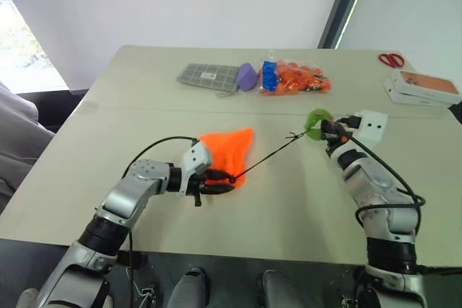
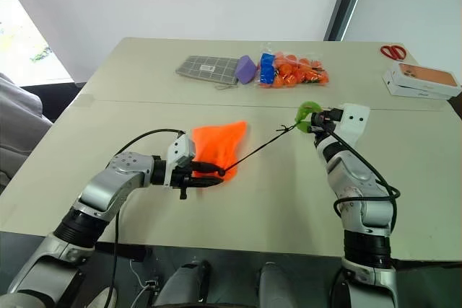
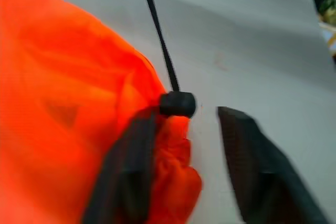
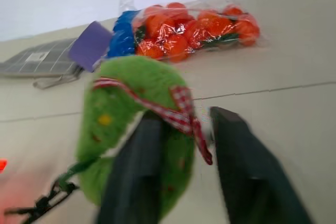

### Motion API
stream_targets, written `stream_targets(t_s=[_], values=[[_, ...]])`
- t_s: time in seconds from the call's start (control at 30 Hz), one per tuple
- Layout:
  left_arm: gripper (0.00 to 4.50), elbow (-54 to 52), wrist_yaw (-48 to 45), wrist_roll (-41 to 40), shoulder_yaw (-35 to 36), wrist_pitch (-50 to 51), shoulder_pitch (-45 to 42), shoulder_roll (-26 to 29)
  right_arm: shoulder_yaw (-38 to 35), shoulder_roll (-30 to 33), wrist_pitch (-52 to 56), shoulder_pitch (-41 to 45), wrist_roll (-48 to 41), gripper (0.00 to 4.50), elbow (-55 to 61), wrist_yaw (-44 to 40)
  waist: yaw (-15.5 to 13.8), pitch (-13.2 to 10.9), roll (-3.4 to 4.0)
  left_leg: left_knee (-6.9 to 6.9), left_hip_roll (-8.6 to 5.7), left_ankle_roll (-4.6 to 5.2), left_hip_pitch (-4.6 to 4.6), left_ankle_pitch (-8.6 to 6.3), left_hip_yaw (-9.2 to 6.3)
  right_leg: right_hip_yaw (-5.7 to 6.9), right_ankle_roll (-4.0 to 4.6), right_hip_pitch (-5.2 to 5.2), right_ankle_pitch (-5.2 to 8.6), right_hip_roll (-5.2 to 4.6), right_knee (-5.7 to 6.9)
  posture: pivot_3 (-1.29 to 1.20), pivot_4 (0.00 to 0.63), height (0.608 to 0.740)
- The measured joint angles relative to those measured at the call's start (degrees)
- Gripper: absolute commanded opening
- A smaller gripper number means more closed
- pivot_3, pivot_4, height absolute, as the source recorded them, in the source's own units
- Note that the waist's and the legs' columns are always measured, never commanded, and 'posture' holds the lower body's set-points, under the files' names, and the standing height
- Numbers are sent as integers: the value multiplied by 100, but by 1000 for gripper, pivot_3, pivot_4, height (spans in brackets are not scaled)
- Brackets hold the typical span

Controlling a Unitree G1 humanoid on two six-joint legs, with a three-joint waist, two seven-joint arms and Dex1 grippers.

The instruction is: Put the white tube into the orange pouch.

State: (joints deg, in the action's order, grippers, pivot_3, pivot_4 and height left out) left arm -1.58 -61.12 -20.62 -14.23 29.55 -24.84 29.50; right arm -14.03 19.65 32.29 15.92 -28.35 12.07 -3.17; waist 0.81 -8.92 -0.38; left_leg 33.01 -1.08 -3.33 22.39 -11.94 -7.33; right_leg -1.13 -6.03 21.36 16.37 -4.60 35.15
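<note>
I see the pouch (image 1: 228, 148) lying flat on the table (image 1: 86, 171), near the middle, in front of my left arm. Its gathered mouth points toward the right, and a black cord (image 1: 267, 156) runs taut from the cord lock (image 3: 177, 104) at that mouth across the table to the green ring (image 1: 316, 122).

My left gripper (image 1: 215, 181) is at the mouth end of the pouch. In the left wrist view its jaws are spread: one finger (image 3: 128, 169) lies against the bunched orange fabric just beside the lock, the other stands apart over bare table, so I do not read a firm pinch on the pouch.

My right gripper (image 1: 330, 133) is at the ring, raised a little off the table. In the right wrist view the jaws are parted, with one finger (image 4: 134, 177) in front of the fuzzy green ring, which carries a red-and-white checked ribbon (image 4: 181, 114). I cannot tell whether the ring is pinched or just resting against that finger.

I cannot make out the tube anywhere; whether it sits inside the pouch I cannot tell.

At the far edge lie a grey checked case (image 1: 208, 76), a purple block (image 1: 247, 76) and a clear bag (image 1: 296, 77) of orange and blue items. Far right: a white box (image 1: 422, 88) and red scissors (image 1: 390, 59)
</note>
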Motion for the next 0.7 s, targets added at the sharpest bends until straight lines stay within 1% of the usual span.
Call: stream_targets(t_s=[0.03, 0.07, 0.17, 0.27, 0.33, 0.47, 0.53, 0.7], values=[[3628, -50, 44, -97, 100, 119, 4, -23, 69, 114, 31, -104, 9, 3055, 108, -148, 0, 0, 0, 0, 0, 0, 0, 0, -1, 1, -1, 0, 0, 1, 0, 0, 150, 724], [4134, -119, 114, -235, 243, 258, 10, -43, 165, 260, 55, -251, 15, 3120, 244, -344, 0, 0, 0, 0, 0, 0, 0, 0, -1, 1, -1, -1, 1, 0, 0, 0, 150, 724], [4134, -346, 283, -640, 850, 621, 101, 78, 342, 649, -17, -721, 112, 3120, 464, -938, 23, 0, -1, 0, 1, 0, -2, 0, 0, 1, -1, -1, 1, 0, 0, 0, 150, 724], [4134, -406, 495, -887, 1487, 795, 433, 269, 181, 907, -126, -1102, 53, 3120, 467, -1476, 33, 0, 0, 0, 2, 0, -4, 0, 1, -1, -1, -1, 1, 1, 0, 0, 150, 724], [4134, -420, 669, -922, 1787, 807, 645, 338, 55, 1036, -256, -1268, 11, 3120, 467, -1795, 10, -1, -1, 1, 2, 0, -4, 0, 1, 0, -1, -2, 1, -1, 0, 0, 150, 724], [4134, -417, 1137, -722, 2204, 378, 1151, 366, -243, 1119, -485, -1505, -217, 3120, 455, -2412, -15, 0, -4, 5, 2, -2, -3, -1, 1, -1, 0, -6, 1, -5, -2, 0, 150, 724], [4134, -415, 1328, -562, 2299, 115, 1427, 365, -325, 1193, -503, -1609, -295, 3120, 417, -2659, -16, -1, -5, 5, 2, -2, -3, -2, 2, -2, 1, -5, 2, -8, -3, 0, 150, 724], [4134, -407, 1755, -400, 2486, -261, 1848, 220, -341, 1252, -502, -1683, -405, 3120, 345, -3015, -23, 0, -6, 5, 2, -4, -2, -3, 2, -3, 4, -3, 1, -10, -4, 0, 150, 724]])
